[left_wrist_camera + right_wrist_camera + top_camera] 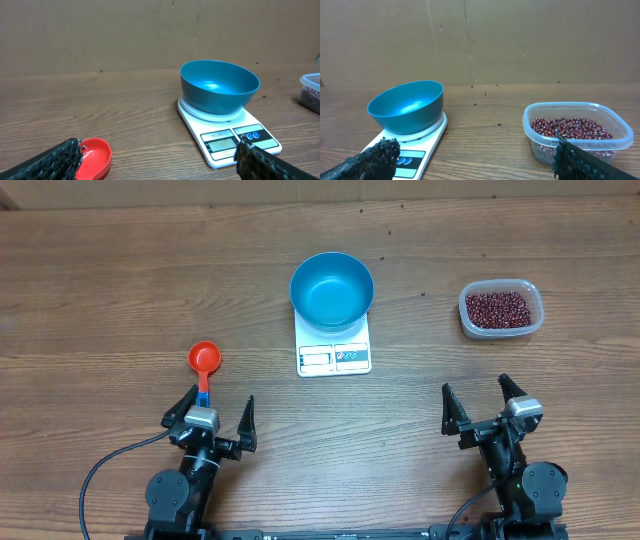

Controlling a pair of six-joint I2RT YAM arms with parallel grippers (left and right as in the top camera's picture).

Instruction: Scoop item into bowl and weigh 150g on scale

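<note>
Both grippers are raised near the six o'clock edge of the table (pixel 100 280), jaws spread wide and gripping nothing. The left gripper (pixel 221 396) is toward seven o'clock and the right gripper (pixel 475 385) toward five, each pointing to twelve with its arm folded behind it. The beans (pixel 497 308) lie in a clear tub (pixel 537 322) at two o'clock, well apart from the right gripper and at its twelve. At the tub's nine o'clock, the blue bowl (pixel 332 290) stands on the white scale (pixel 334 358). A red scoop (pixel 204 359) lies just beside the left gripper's left finger, its cup toward twelve.
</note>
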